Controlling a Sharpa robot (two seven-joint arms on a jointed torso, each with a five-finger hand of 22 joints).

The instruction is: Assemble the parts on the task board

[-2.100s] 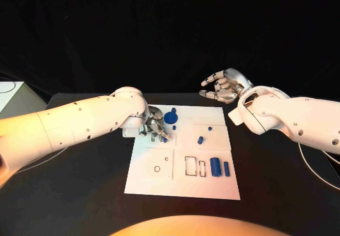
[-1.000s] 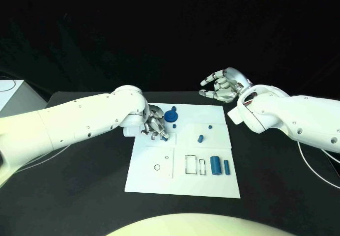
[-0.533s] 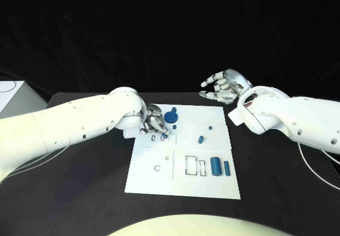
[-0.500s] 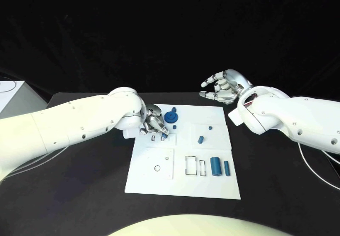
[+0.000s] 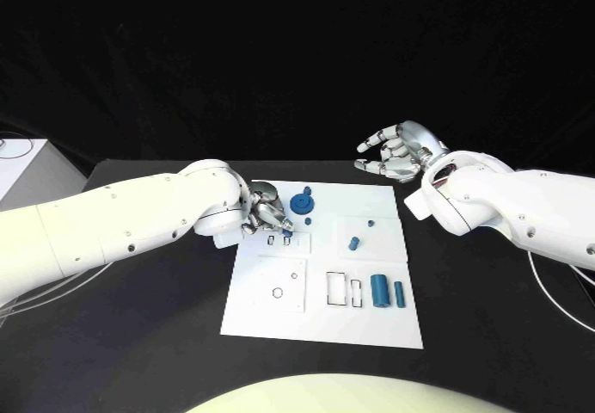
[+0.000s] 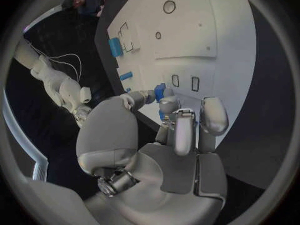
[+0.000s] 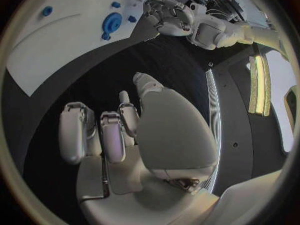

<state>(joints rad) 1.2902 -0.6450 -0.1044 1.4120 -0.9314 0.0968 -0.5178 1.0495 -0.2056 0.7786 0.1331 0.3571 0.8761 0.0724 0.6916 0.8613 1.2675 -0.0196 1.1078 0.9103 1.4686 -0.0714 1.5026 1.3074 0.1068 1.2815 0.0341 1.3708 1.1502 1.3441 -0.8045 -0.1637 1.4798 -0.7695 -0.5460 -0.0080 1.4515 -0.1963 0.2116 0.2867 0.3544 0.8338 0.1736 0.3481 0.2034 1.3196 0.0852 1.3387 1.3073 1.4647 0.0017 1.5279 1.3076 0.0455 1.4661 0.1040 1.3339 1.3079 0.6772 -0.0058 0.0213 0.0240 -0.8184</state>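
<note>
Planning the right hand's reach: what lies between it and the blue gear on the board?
In the head view, between the right hand and the blue gear lie bare black table and bare white task board.

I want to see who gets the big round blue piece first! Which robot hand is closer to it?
The left robot hand is closer, right beside the round blue piece over the task board. The right robot hand hangs off the board, beyond its far corner.
</note>
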